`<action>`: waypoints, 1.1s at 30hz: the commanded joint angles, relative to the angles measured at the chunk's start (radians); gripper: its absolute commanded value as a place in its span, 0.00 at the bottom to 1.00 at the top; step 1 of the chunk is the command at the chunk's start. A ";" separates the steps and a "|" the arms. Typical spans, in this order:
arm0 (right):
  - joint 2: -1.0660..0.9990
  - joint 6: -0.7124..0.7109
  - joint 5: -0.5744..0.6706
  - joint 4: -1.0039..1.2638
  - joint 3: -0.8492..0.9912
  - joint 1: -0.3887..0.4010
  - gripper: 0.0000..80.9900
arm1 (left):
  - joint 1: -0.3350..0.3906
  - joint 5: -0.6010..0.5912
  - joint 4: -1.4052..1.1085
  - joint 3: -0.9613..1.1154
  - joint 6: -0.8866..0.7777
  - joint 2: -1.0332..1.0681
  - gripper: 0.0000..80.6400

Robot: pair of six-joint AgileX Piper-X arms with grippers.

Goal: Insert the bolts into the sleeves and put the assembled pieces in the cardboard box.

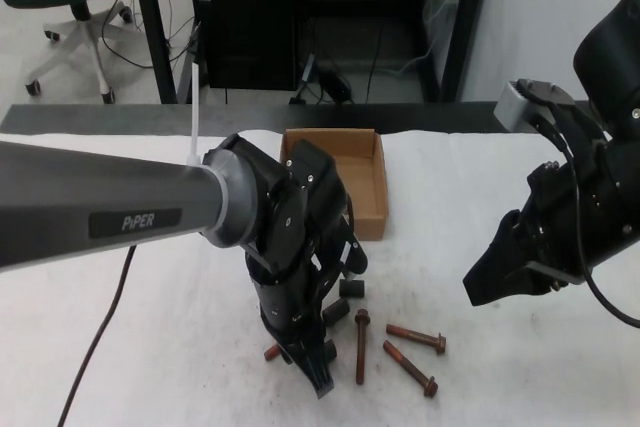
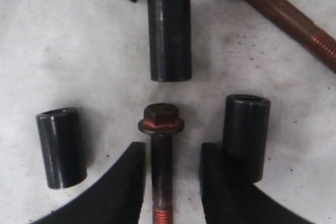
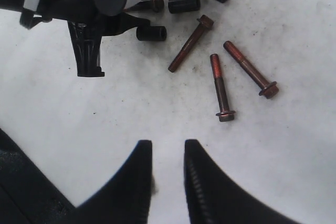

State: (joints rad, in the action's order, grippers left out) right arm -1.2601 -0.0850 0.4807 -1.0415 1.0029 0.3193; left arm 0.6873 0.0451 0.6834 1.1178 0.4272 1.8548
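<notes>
Judged from the scene, the bolt pickup is in hand; the left gripper [image 2: 172, 153] stands spread astride a bolt [image 2: 161, 124] lying on the bench [image 1: 520, 367] among sleeves [image 2: 169, 38]; the right gripper [image 3: 168, 153] hangs spread, empty, at its two o'clock; the cardboard box [image 1: 375, 192] sits at twelve o'clock; the next move calls for closing squarely on the shank.

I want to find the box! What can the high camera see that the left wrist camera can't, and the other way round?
High view, not left wrist view: the cardboard box standing behind the left arm, and the right fingers hanging above the white cloth.

Left wrist view, not high view: a close look at how one bolt lies between the open left fingers, with a gap on each side, and the hole in a sleeve beside it.

Both: the left fingers, black sleeves, rusty bolts and the white cloth.
</notes>
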 commanded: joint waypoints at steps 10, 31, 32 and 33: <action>0.012 -0.005 0.012 0.007 0.002 -0.003 0.26 | -0.001 -0.002 -0.062 0.003 0.001 0.028 0.41; 0.012 -0.052 0.012 0.006 0.002 -0.003 0.26 | -0.025 0.028 -0.070 0.001 -0.045 -0.156 0.00; 0.012 -0.064 0.012 0.006 0.002 -0.003 0.26 | -0.034 0.028 -0.077 0.001 -0.082 -0.188 0.00; 0.012 -0.074 0.012 0.006 0.002 -0.003 0.26 | -0.046 0.023 -0.087 0.001 -0.123 -0.231 0.00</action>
State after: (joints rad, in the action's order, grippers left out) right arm -1.2601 -0.1186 0.4821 -1.0415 1.0029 0.3193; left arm 0.6513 0.0577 0.6190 1.1108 0.3435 1.6765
